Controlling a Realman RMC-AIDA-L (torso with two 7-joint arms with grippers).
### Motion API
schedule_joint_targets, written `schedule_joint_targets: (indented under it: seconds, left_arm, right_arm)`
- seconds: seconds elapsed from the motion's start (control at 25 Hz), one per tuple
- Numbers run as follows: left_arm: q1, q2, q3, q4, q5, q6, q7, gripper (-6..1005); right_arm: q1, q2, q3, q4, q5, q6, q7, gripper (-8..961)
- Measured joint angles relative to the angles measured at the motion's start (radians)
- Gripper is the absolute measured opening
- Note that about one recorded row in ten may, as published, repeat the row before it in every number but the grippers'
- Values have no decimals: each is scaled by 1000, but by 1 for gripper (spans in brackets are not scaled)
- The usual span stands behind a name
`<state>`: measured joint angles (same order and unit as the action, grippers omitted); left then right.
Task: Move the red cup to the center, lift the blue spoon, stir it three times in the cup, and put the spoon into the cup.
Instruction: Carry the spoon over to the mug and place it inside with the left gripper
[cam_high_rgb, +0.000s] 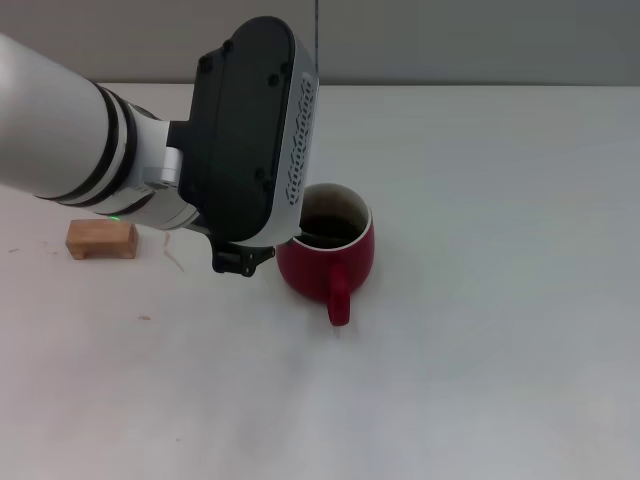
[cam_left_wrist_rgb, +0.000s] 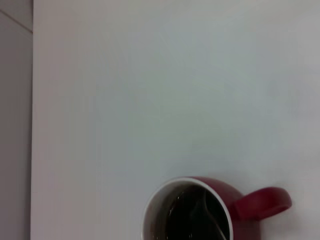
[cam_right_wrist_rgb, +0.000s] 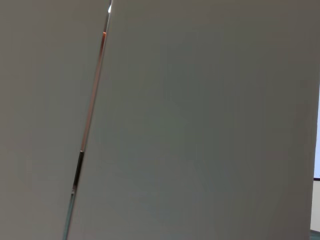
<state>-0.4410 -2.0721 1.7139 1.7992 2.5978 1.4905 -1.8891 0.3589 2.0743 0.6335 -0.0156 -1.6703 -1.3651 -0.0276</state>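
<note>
The red cup (cam_high_rgb: 327, 259) stands upright near the middle of the white table, its handle pointing toward the front edge. It also shows in the left wrist view (cam_left_wrist_rgb: 200, 212). A thin grey metal neck of the blue spoon (cam_high_rgb: 322, 238) lies inside the cup against its dark inside, and it shows in the left wrist view too (cam_left_wrist_rgb: 209, 216). The spoon's pale blue handle is hidden. My left arm reaches in from the left, and its black wrist housing covers the left gripper (cam_high_rgb: 243, 258) just beside the cup's left rim. My right gripper is out of view.
A small wooden block (cam_high_rgb: 101, 239) lies on the table (cam_high_rgb: 500, 300) to the left of the cup, just in front of my left arm. The right wrist view shows only a grey wall.
</note>
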Motion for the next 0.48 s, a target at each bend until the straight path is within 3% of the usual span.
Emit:
schedule_joint_targets:
  seconds: [0.48]
  left_arm:
    - [-8,0,4,-71,-95,-117,15,244]
  right_arm:
    - [-1,0,0,-3,0,1,0,649]
